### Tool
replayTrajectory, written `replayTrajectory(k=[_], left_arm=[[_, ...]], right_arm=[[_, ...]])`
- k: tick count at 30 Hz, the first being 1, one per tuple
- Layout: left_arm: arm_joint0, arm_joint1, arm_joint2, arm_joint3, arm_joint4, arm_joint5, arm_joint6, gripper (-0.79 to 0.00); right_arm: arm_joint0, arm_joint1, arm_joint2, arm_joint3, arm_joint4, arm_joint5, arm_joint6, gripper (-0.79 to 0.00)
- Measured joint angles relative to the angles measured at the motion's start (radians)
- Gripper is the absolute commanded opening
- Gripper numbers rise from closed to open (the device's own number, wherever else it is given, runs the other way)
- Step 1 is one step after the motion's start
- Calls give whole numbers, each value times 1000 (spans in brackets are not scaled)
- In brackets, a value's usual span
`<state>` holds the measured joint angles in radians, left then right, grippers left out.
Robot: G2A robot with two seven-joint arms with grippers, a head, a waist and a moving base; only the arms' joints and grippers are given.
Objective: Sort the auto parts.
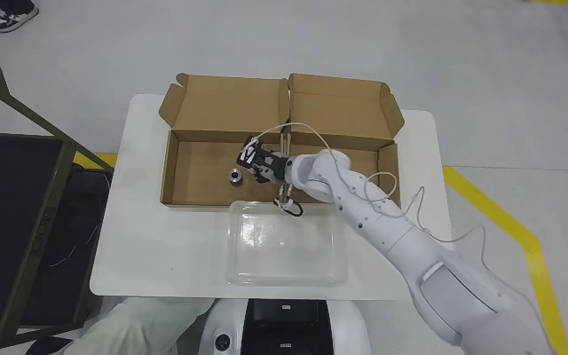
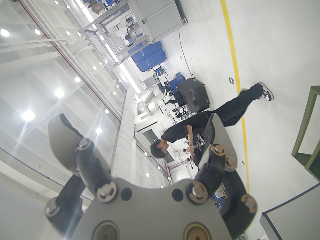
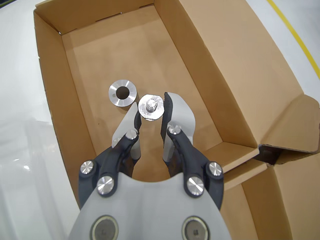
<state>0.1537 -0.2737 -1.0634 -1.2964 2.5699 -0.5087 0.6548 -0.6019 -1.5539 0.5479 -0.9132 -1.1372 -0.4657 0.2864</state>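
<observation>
Cardboard box point(image 1: 266, 106) on the white surface point(image 1: 142, 231): in the top view the right pincer point(image 1: 255, 160) hangs above the box's left compartment. A metal bushing point(image 1: 233, 176) lies just beside it, and a clear plastic tray point(image 1: 284, 257) sits in front of the box. Left wrist view: the left pincer point(image 2: 136, 121) stands apart, holding nothing. Right wrist view: the right pincer is clamped on a flanged metal stud point(image 3: 151, 107) beside the bushing. Sorting looks underway, with one part lying in the box and one in hand.
</observation>
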Motion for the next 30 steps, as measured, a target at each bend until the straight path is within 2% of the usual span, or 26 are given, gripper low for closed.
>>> replayTrajectory(k=[10, 13, 16, 22, 30], left_arm=[[0, 0, 0, 0, 0, 0, 0, 0], [0, 0, 0, 0, 0, 0, 0, 0], [0, 0, 0, 0, 0, 0, 0, 0], [0, 0, 0, 0, 0, 0, 0, 0], [0, 0, 0, 0, 0, 0, 0, 0]], right_arm=[[49, -67, -41, 143, 15, 6, 13, -785], [58, -81, -47, 175, 16, 1, 9, -683], [65, -94, -50, 203, 15, -3, 8, -668], [78, -115, -56, 243, 4, -11, 5, -588], [90, -134, -55, 269, -15, -15, 2, -545]])
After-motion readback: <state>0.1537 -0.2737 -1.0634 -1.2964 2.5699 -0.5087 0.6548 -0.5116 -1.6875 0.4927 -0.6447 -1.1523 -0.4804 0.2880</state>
